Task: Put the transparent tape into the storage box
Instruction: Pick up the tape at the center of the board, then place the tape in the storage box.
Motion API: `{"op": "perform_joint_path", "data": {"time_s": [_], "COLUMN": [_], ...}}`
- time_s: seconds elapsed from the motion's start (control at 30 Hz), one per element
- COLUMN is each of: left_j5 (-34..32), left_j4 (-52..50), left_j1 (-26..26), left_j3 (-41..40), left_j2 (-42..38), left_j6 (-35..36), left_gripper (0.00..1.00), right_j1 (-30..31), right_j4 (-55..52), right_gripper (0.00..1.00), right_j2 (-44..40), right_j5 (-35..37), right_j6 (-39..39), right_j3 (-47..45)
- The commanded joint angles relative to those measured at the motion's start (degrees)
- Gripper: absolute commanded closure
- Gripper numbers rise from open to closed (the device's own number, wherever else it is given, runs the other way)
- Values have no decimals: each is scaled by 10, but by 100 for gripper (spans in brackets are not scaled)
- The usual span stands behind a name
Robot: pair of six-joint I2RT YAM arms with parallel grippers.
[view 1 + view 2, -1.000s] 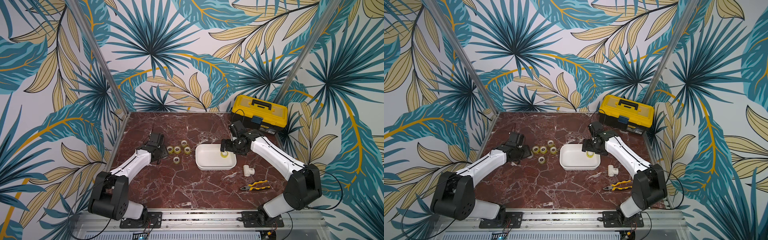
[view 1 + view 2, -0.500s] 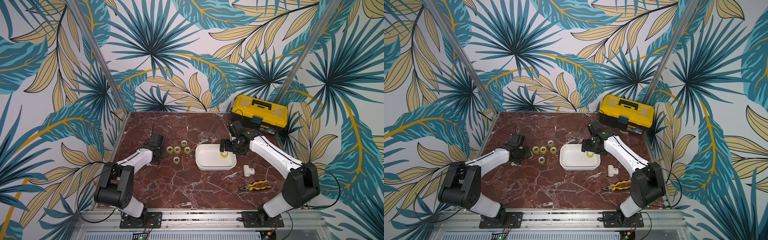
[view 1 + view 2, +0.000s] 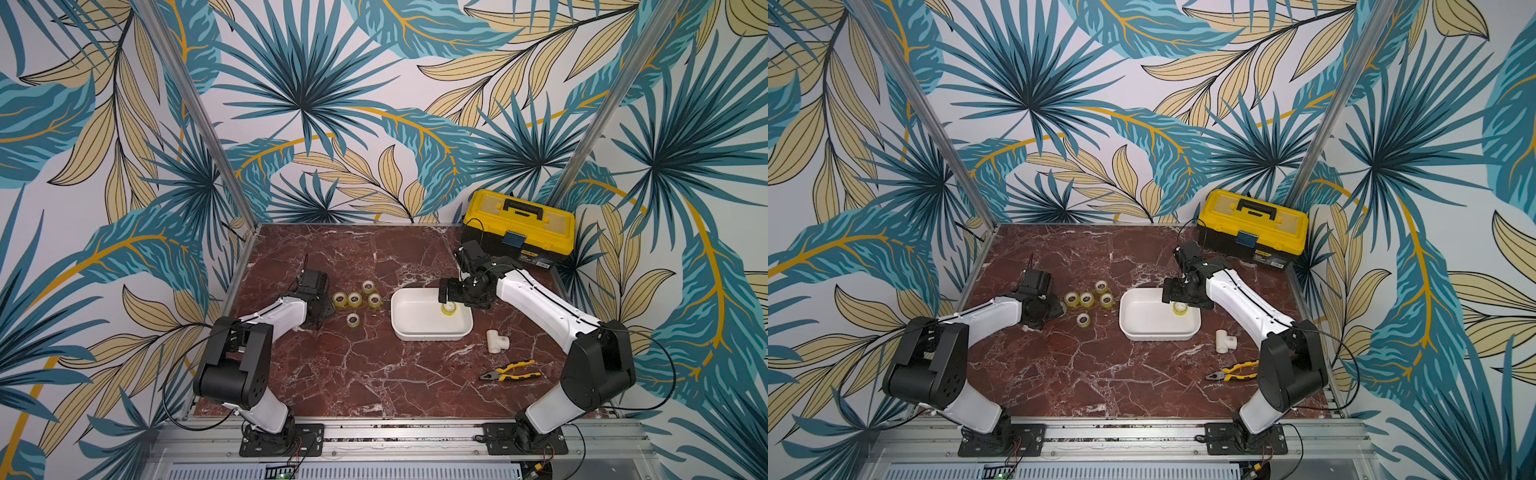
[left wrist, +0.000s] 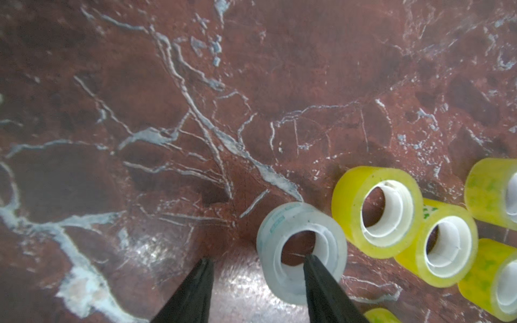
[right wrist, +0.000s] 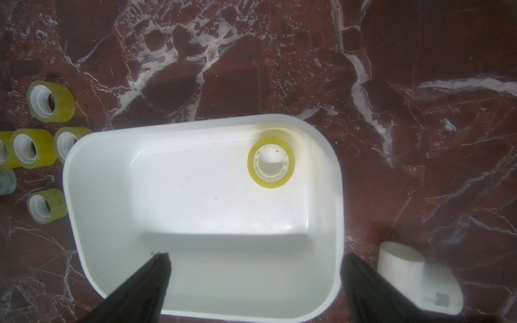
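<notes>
A whitish roll of transparent tape (image 4: 299, 251) lies on the red marble. My left gripper (image 4: 256, 258) is open: one finger tip sits in the roll's core, and the other stands outside, apart from its wall. Several yellowish rolls (image 4: 376, 209) (image 3: 354, 298) (image 3: 1086, 298) lie beside it. In both top views the left gripper's fingers are hidden under its wrist. The storage box (image 3: 432, 334) (image 3: 1158, 334) (image 5: 67, 179) holds one yellowish roll (image 5: 270, 165) (image 3: 448, 308) in a far corner. My right gripper (image 5: 254, 257) (image 3: 446, 297) hangs wide open over the box, holding nothing.
A yellow-and-black toolbox (image 3: 519, 224) stands at the back right. A white T-shaped pipe fitting (image 3: 497, 341) (image 5: 405, 274) lies just right of the box. Yellow-handled pliers (image 3: 509, 371) lie nearer the front edge.
My left arm's rear links have swung in toward the table while its gripper stayed by the rolls. The right arm has held still over the box.
</notes>
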Motion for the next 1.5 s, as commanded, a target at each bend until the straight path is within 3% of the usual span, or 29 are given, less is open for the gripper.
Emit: {"op": "perform_joint_path", "data": {"time_s": [0.0, 0.17, 0.47, 0.67, 0.87, 1.13, 1.47], "left_j5": [-8, -9, -3, -4, -8, 29, 75], "left_j4": [10, 15, 13, -32, -85, -101, -84], "left_j1": [7, 6, 4, -27, -133, -274, -344], "left_j3": [7, 0, -17, 20, 136, 273, 394], "left_j2": [13, 26, -13, -84, -94, 17, 199], "left_j6": [0, -5, -5, 35, 101, 132, 142], "left_gripper": [44, 57, 100, 100, 100, 100, 100], "right_j1": [3, 3, 3, 3, 3, -1, -17], "right_j4": [-9, -8, -9, -10, -17, -18, -9], "right_gripper": [0, 0, 0, 0, 0, 0, 0], "right_j2": [11, 15, 15, 17, 21, 0, -59], "right_j5": [-4, -3, 1, 0, 1, 21, 32], "right_j6": [-7, -7, -5, -1, 2, 18, 48], "right_j3": [11, 13, 25, 25, 20, 4, -40]}}
